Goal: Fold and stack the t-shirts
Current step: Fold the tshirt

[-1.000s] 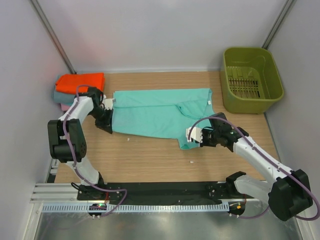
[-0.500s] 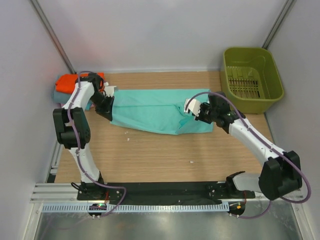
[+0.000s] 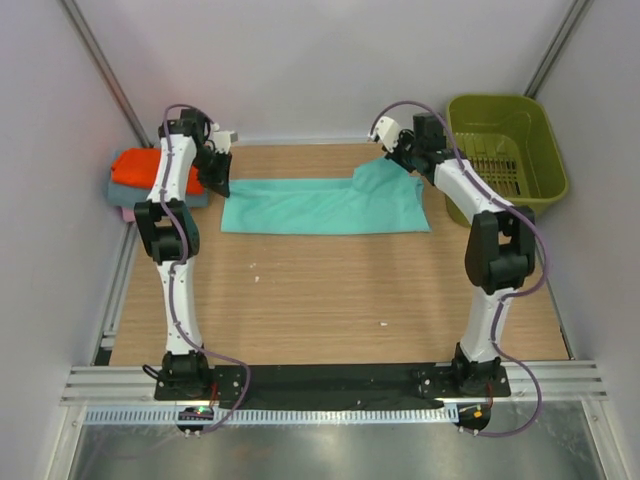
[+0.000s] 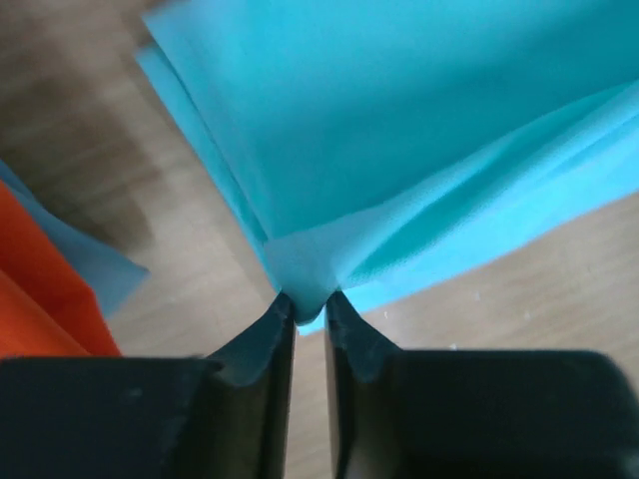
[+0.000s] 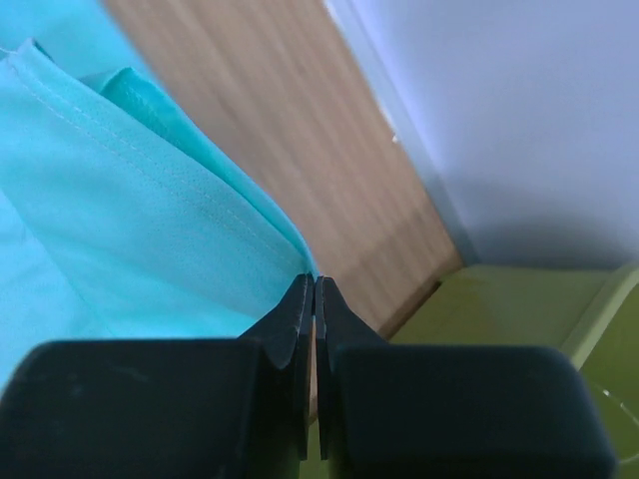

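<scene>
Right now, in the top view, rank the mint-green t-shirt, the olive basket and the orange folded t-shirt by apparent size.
1-2. olive basket and mint-green t-shirt: too close to rank; the shirt is wider, the basket deeper.
3. orange t-shirt: clearly smallest, partly hidden by the left arm.

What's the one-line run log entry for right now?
phase: folding | left gripper: shut on mint-green t-shirt, left end | right gripper: shut on its far-right corner | folded stack: far left, orange on top

Both arms stretch far forward, left fingers [image 4: 262, 351] and right fingers [image 5: 288, 331] pinched together.
</scene>
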`<state>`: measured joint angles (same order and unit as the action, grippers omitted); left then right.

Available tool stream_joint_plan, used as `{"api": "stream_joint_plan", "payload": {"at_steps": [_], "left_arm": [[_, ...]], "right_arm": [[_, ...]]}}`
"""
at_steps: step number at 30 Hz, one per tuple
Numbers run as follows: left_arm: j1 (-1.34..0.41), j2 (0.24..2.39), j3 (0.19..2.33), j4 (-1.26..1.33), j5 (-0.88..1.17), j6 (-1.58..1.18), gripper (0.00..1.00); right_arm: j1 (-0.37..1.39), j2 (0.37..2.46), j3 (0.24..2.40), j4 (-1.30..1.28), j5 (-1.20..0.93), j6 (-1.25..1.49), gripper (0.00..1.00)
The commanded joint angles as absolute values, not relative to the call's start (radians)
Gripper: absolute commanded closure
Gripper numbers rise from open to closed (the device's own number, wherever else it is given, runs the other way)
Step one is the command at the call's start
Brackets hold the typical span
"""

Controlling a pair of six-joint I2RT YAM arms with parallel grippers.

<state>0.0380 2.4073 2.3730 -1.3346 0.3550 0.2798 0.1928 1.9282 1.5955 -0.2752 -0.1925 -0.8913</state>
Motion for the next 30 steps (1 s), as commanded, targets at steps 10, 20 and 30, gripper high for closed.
{"api": "stream_joint_plan", "payload": {"at_steps": [10,20,30], "left_arm": [[0.043,2.298,2.194,-1.211,0.297,0.138,0.53],[0.009,2.388,2.319,-1.238,0.39,0.123,0.51],[-0.018,2.47,2.289,-1.207,0.321,0.13,0.53]], "right_arm": [[0.224,1.959,1.666,-0.192,-0.093,-0.709,0.36],[0.236,1.933,1.48,-0.262,-0.163,-0.439,0.36],[0.235,2.086,1.603,-0.321,-0.156,-0.333,0.37]]}}
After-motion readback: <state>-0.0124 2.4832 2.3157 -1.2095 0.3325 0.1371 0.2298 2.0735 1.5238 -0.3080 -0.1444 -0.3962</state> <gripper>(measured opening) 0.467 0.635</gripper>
